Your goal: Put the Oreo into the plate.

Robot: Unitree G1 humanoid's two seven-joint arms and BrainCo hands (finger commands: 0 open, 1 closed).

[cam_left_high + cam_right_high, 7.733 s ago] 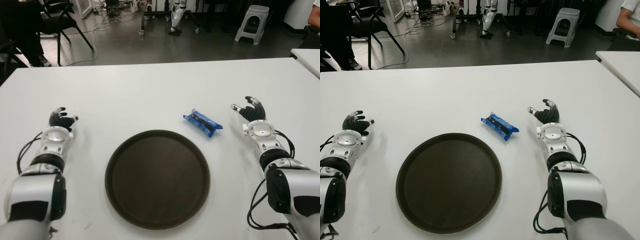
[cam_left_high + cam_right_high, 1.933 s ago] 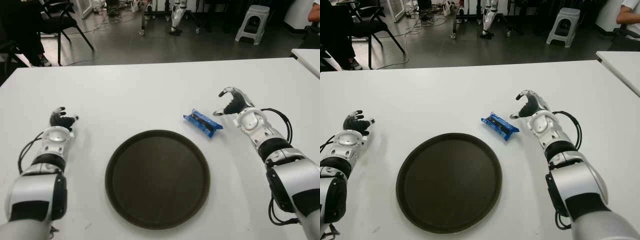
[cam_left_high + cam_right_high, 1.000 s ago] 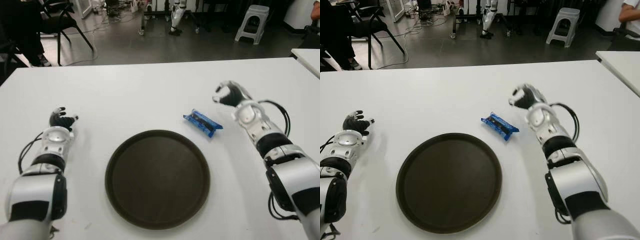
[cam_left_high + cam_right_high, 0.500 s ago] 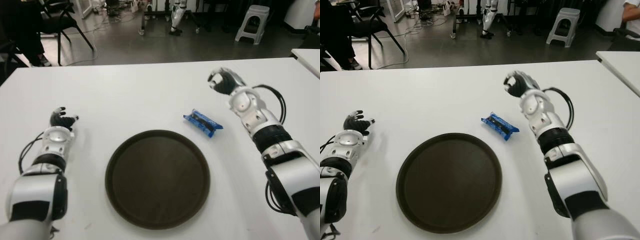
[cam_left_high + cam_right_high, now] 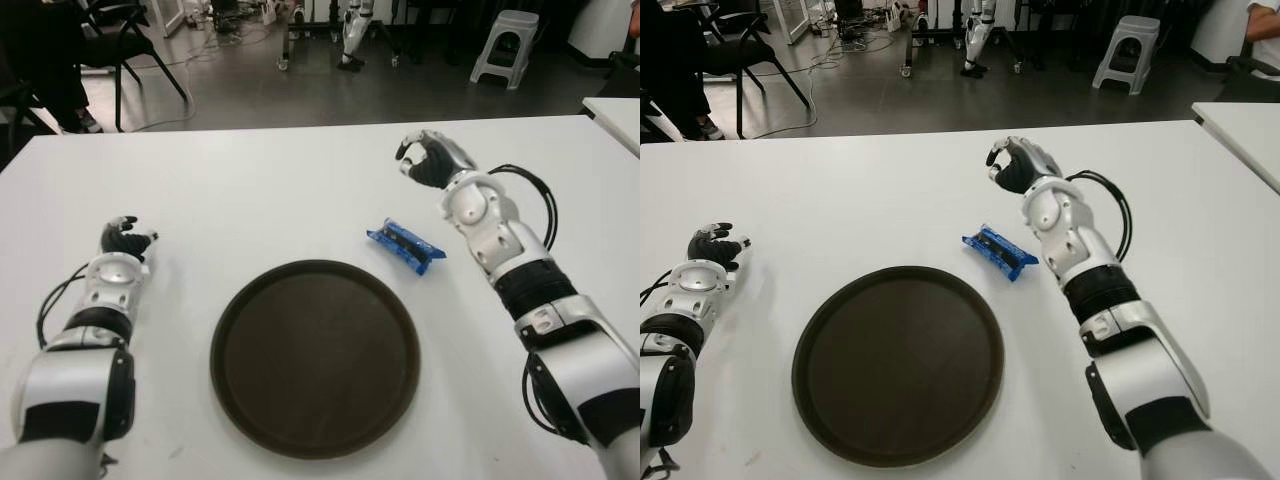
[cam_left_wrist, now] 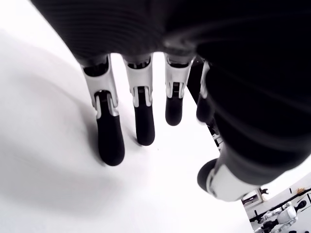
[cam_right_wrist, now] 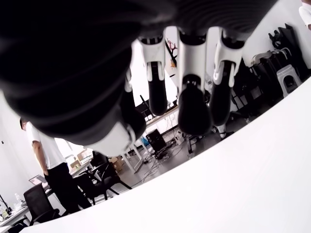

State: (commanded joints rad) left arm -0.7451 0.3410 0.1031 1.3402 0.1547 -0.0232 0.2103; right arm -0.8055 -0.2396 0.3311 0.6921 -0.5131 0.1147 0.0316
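Since a moment ago, the right hand (image 5: 428,160) has swung up off the white table (image 5: 250,190) and travelled across, so it now hangs in the air beyond the Oreo packet (image 5: 405,246), on the far side of it from the robot and slightly to the robot's right. Its fingers (image 7: 193,104) are loosely curled, thumb near them, and they hold nothing.

The Oreo packet, a small blue wrapper, lies flat on the table, just off the far right edge of the round dark brown plate (image 5: 314,357), close to its rim but not on it. Its long axis runs diagonally, from its far left end toward its near right end.

From the raised hand, the packet lies back toward the robot and below; reaching it looks like a matter of lowering and drawing the hand in. The right hand is by far the nearer of the two.

Well apart from the packet, on the opposite side of the plate, the left hand (image 5: 122,243) shows idle. Its fingers (image 6: 110,138) are relaxed, pointing down to the table, and grip nothing.
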